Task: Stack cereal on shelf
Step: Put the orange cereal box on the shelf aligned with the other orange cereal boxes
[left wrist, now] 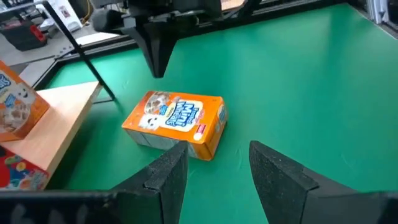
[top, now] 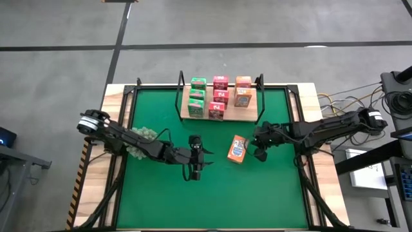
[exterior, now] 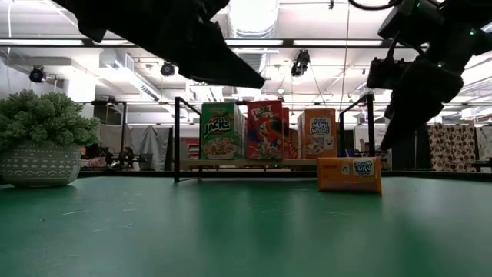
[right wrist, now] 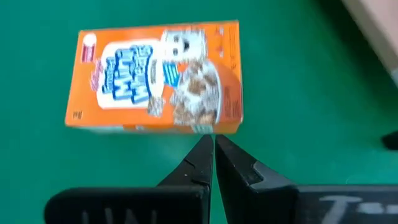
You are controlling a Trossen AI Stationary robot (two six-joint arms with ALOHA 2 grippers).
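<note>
One orange cereal box (top: 237,149) lies flat on the green mat, printed front up, in front of the shelf (top: 250,116). It also shows in the other views (left wrist: 177,121) (right wrist: 155,78) (exterior: 350,175). On the wooden board stand three green boxes (top: 196,96), three pink-red boxes (top: 219,96) and two orange boxes (top: 243,91). My left gripper (top: 201,158) (left wrist: 214,180) is open, to the left of the lying box, its fingers pointing at it. My right gripper (top: 259,152) (right wrist: 213,142) is shut at the box's right side. Its tips are above the box's edge and apart from it in the left wrist view.
A grey-green spiky ball in a pot (top: 143,138) (exterior: 42,146) stands under my left arm near the mat's left side. Black wire uprights (exterior: 177,138) stand at the shelf's ends. Bare green mat (top: 212,200) spreads toward the near edge.
</note>
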